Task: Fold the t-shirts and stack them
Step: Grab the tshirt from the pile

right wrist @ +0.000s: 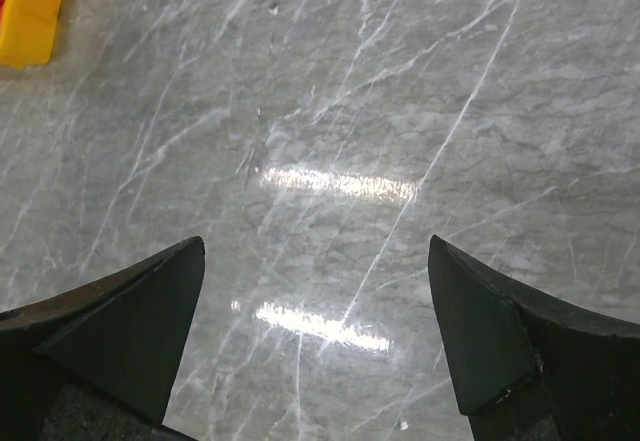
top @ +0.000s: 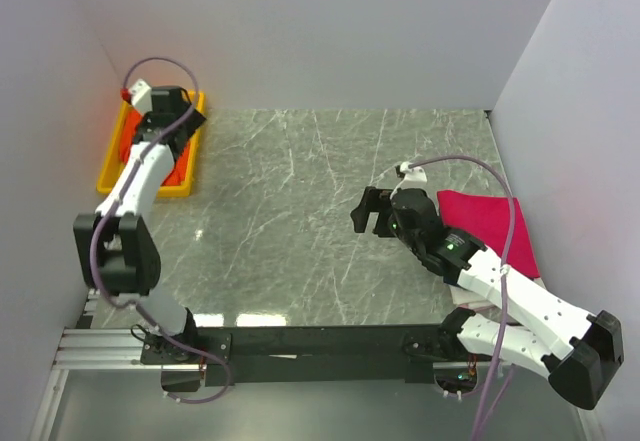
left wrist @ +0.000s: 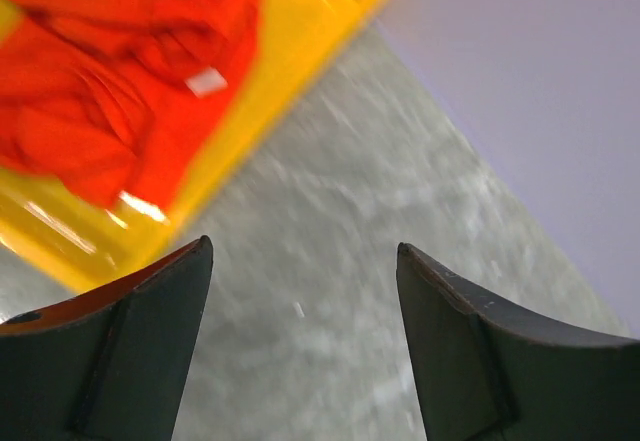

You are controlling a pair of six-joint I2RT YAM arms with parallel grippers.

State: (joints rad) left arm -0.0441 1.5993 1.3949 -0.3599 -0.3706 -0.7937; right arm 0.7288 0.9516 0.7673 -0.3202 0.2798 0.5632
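A crumpled bright orange t-shirt [left wrist: 110, 71] lies in the yellow tray [left wrist: 290, 51]; in the top view it [top: 120, 146] shows beside my left arm. My left gripper [left wrist: 305, 261] is open and empty, over the marble just beside the tray's edge; in the top view it [top: 175, 106] hangs over the tray's far end. A folded magenta-pink t-shirt [top: 490, 223] lies at the table's right, partly under my right arm. My right gripper [right wrist: 315, 261] is open and empty above bare marble, left of the pink shirt [top: 368, 211]. A white shirt shows under the pink one.
The yellow tray [top: 110, 176] stands at the far left against the left wall; its corner shows in the right wrist view [right wrist: 30, 11]. White walls close the table on the left, back and right. A black rail [top: 320, 341] runs along the near edge.
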